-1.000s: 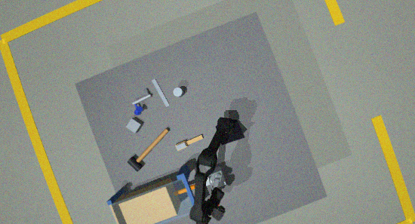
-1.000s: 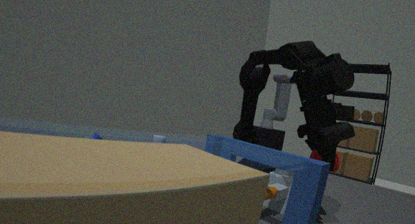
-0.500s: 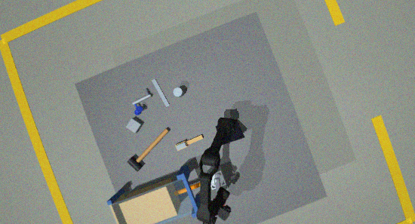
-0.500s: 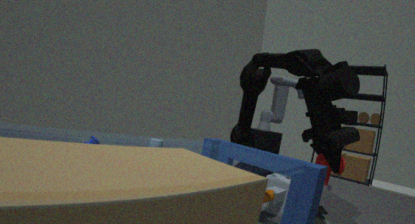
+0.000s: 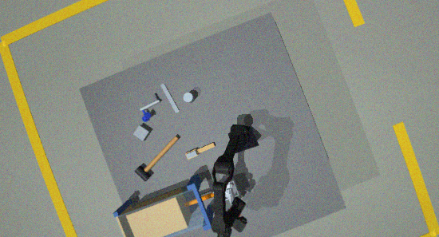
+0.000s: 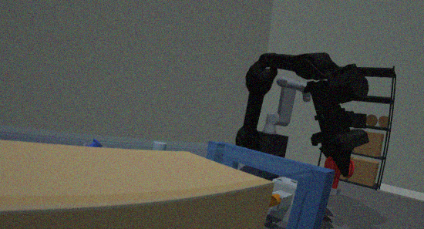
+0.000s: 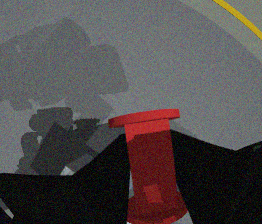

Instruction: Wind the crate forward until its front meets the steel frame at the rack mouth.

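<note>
Crate (image 5: 157, 218) (image 6: 116, 175), shown within the low guard cubby (image 5: 197, 221), on the side of the blue steel frame (image 5: 200, 205) (image 6: 270, 159) away from the claw (image 5: 238, 215) (image 6: 341, 170) (image 7: 151, 165). The red-gripped winch handle (image 6: 351, 168) (image 7: 151, 160) is pinched between the fingers of the claw; to that extent, the fetching stage is judged complete. The hand winch (image 5: 229, 191) (image 6: 284, 206) is seen near the claw, on the worktop (image 5: 223, 69) (image 6: 358, 210), and is joined to the crate by an orange strap (image 5: 205, 198) (image 6: 274, 199). In the top view the handle appears beside the winch, so its key is judged to be still unseated; the key's tip cannot be made out. A gap is left between the crate's front and the frame. Seating, winding, release and withdrawal are therefore judged to remain. The crate's front is directed toward the frame and the claw's side of it. Its long axis is judged to run roughly along the strap, through the frame's opening, though part of the crate is cut off by the picture edge. No tilt is evident from above.
</note>
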Controlling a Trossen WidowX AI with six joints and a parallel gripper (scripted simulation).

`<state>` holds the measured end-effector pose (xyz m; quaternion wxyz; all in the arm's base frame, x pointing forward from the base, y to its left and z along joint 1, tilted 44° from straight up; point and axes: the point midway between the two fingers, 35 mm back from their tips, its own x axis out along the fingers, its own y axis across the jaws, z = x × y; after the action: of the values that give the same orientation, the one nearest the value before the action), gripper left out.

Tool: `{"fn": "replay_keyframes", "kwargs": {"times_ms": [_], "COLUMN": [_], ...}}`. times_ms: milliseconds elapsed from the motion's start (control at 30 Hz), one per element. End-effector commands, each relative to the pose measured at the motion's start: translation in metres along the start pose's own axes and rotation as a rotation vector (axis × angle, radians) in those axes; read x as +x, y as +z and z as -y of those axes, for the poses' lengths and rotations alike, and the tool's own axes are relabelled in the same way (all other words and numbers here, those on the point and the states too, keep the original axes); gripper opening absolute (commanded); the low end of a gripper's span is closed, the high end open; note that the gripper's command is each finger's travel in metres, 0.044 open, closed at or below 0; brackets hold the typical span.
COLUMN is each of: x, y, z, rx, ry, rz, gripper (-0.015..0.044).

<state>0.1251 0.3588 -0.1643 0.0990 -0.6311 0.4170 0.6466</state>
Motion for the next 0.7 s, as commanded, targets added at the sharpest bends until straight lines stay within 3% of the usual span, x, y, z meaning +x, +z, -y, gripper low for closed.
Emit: {"fn": "replay_keyframes", "kwargs": {"times_ms": [0,667], "x": [0.008,0.012], "y": [0.016,0.025], "z": [-0.023,-0.049], "rx": [-0.024,-0.025], "ry": [0.056,0.058], "rz": [0.011,0.012], "gripper": [0.0,0.0]}}
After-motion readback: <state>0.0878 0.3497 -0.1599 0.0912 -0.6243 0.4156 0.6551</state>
